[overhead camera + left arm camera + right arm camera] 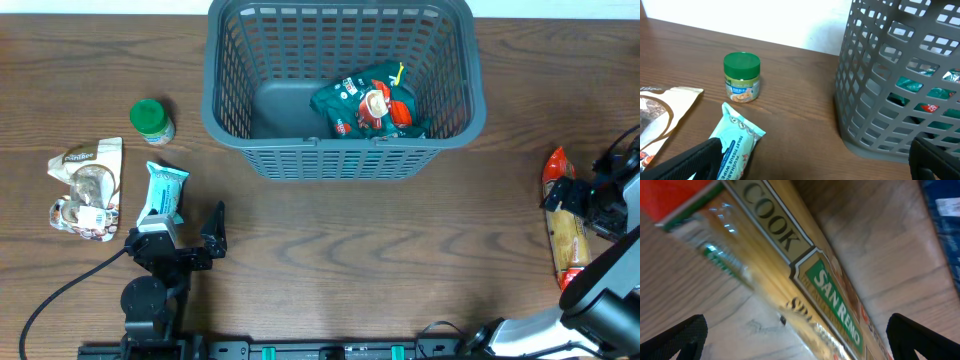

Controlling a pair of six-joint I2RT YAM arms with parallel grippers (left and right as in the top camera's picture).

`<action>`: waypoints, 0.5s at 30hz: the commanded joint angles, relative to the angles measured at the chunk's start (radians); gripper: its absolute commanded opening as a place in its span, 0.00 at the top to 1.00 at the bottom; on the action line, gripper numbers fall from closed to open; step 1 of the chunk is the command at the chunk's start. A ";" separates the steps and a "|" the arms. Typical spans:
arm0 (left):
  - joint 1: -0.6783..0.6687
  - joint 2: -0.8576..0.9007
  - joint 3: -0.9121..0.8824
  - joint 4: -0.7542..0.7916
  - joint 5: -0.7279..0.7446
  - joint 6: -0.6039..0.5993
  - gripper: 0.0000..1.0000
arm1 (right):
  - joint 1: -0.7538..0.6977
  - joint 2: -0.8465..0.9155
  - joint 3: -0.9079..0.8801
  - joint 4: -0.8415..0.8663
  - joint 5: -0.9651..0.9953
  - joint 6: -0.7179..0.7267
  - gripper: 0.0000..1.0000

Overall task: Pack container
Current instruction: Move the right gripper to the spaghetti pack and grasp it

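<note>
left pincer [812, 165] apart; right pincer [800, 337] apart over spaghetti packet [830, 300] (perhaps not touching).

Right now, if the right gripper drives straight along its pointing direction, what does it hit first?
The spaghetti packet. It fills the right wrist view between the open fingers of the right gripper and looks close, though the exact gap is unclear.

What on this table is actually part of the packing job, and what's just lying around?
Part of the job:
- basket
- green bag, already inside it
- green-lidded jar, blue packet, white pouch and spaghetti packet, probably still to pack

Just lying about:
- black cable
</note>
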 commanded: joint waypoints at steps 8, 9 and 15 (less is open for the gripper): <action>0.002 -0.006 -0.025 -0.006 0.000 0.005 0.01 | 0.008 0.145 -0.002 0.018 0.021 0.000 0.01; 0.002 -0.006 -0.025 -0.006 0.000 0.005 0.01 | 0.008 0.150 -0.002 0.021 0.021 0.010 0.04; 0.002 -0.006 -0.025 -0.006 0.000 0.005 0.02 | 0.008 0.156 -0.002 0.047 0.013 0.027 0.64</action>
